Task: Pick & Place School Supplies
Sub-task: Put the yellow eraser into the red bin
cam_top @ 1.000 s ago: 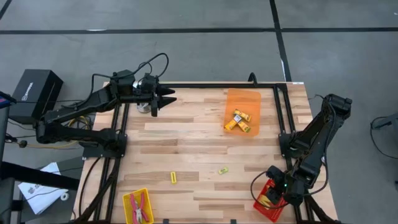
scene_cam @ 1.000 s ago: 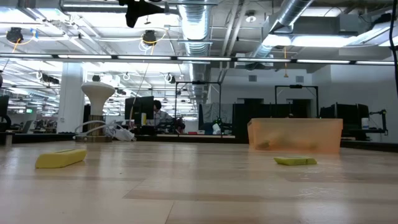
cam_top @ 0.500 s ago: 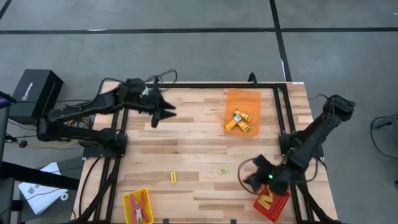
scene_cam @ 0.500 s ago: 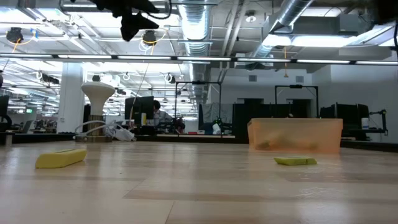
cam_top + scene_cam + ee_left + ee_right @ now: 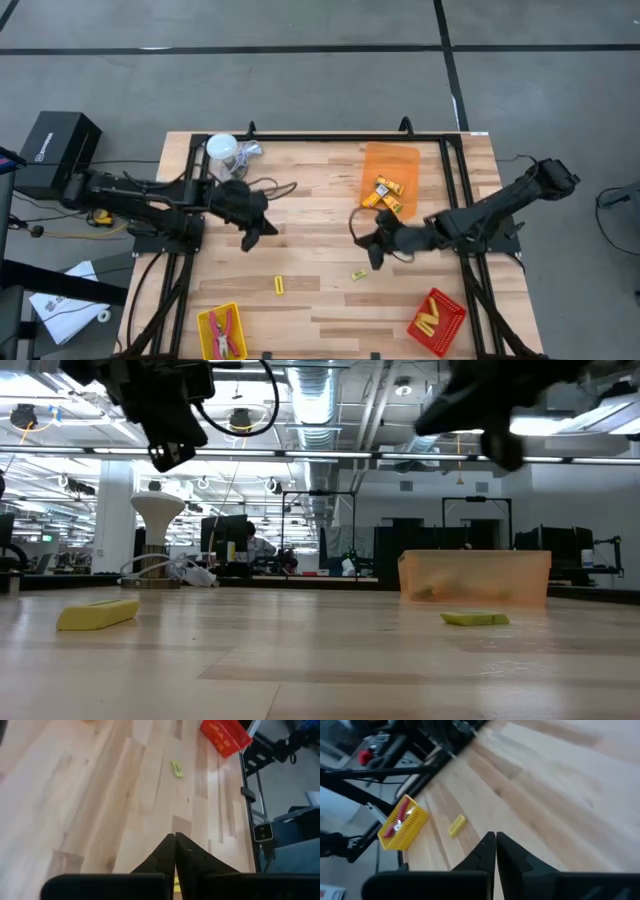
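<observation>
A yellow stick [image 5: 279, 285] and a yellow-green block [image 5: 358, 274] lie flat on the wooden table toward its near edge. They show in the low view as the stick [image 5: 98, 614] and the block [image 5: 475, 619]. My left gripper [image 5: 250, 236] hangs shut above the table's left middle, empty. My right gripper [image 5: 375, 254] hangs shut above the middle, just beyond the block, empty. Its wrist view shows the stick [image 5: 456, 825]. The left wrist view shows the block [image 5: 176, 768]. More yellow blocks lie in the orange tray [image 5: 392, 160].
A yellow tray [image 5: 222, 332] with red-handled pliers stands at the near left. A red tray [image 5: 437, 320] with yellow sticks stands at the near right. A white lamp [image 5: 222, 150] stands at the far left corner. Bare wood lies between the arms.
My left gripper has swung from the far left corner toward the near edge, dropped lower, and shut. My right gripper has left the red tray, gone toward the table's left and far edge to the middle, and shut. The stick and block have not moved.
</observation>
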Robot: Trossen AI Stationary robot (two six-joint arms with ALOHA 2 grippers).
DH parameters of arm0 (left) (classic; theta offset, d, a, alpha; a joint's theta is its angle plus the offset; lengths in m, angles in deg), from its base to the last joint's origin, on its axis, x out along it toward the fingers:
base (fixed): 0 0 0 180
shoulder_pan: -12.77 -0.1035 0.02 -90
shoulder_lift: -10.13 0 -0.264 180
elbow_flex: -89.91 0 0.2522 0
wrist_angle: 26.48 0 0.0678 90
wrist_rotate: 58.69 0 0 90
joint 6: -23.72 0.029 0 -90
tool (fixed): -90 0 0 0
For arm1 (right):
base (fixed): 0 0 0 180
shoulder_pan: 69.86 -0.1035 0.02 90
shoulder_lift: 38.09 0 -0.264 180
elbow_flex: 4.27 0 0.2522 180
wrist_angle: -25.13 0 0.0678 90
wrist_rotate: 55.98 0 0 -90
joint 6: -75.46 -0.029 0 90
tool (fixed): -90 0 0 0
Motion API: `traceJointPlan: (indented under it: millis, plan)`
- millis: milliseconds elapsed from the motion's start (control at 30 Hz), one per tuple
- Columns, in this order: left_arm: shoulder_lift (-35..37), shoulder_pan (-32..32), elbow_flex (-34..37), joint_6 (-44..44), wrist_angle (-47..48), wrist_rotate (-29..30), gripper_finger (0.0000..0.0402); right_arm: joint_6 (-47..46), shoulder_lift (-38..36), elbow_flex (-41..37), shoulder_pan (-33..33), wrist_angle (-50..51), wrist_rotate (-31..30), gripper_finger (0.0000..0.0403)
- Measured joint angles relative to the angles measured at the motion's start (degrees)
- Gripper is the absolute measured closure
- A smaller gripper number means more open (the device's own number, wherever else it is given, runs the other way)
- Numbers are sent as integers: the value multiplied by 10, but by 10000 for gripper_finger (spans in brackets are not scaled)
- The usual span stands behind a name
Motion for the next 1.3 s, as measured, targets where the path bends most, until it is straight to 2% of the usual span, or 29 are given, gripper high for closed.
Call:
traceJointPlan:
  millis: [133,200,400,633,767,900,1133,1300]
  plan:
    - [-11,68,27,-45,-25,50,400,86,0,0,72,-57,83,398]
    - [-25,104,41,-82,-79,83,401,115,0,0,106,-78,118,401]
    - [-84,201,57,-181,-138,195,401,191,0,20,189,-100,230,401]
    - [-203,266,57,-273,-238,237,401,254,0,59,258,-100,338,402]
    - [-257,285,57,-298,-247,248,401,257,0,81,275,-101,355,403]
    - [-290,298,57,-299,-247,228,401,257,0,97,276,-100,351,403]
    - [-298,324,58,-298,-243,224,401,252,0,112,274,-97,332,403]
    - [-298,328,85,-305,-242,224,401,247,0,122,270,-97,308,403]
